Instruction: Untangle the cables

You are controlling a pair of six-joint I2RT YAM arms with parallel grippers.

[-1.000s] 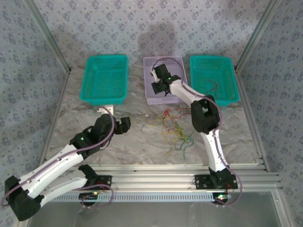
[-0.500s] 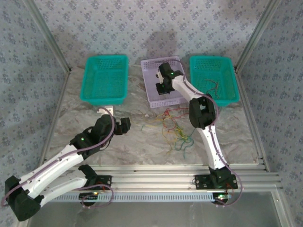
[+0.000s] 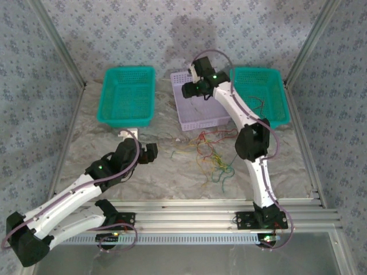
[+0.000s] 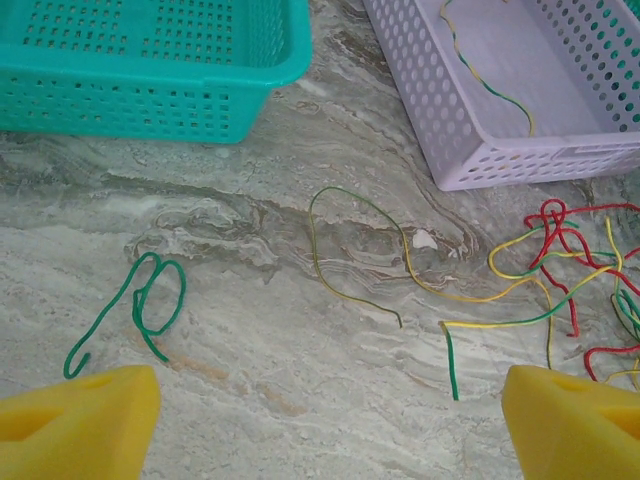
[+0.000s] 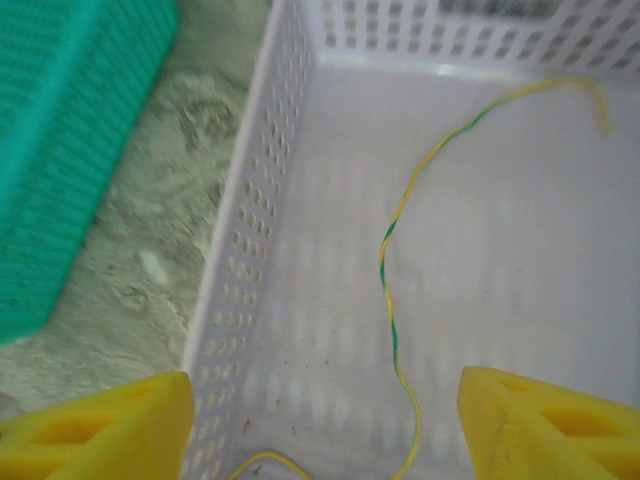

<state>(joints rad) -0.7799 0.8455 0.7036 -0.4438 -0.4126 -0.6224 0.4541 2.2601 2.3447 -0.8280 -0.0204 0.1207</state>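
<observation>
Under both arms lies a grey-beige marbled table (image 3: 172, 177), closed in by blue-grey patterned walls (image 3: 114, 34) and edged with bare aluminium rails (image 3: 218, 204). Along its far side stand three baskets: a teal basket (image 3: 127, 94) on the left, a lilac basket (image 3: 200, 121) in the middle, and a second teal basket (image 3: 258, 86) on the right with a few thin wires (image 3: 256, 106) on its floor. The cables (image 3: 211, 152) lie as a loose red, yellow and green tangle on the table just in front of the lilac basket, between the two arms. The right arm's elbow stands just beside the tangle's right edge. The right gripper (image 3: 188, 91) hangs over the lilac basket, jaws apart. The left gripper (image 3: 151, 153) sits left of the tangle, jaws wide apart. From the left wrist, a lone green wire (image 4: 140, 305) shows on the table, apart from the tangle. From the right wrist, a yellow-green wire (image 5: 392, 250) shows on the lilac basket's floor.
</observation>
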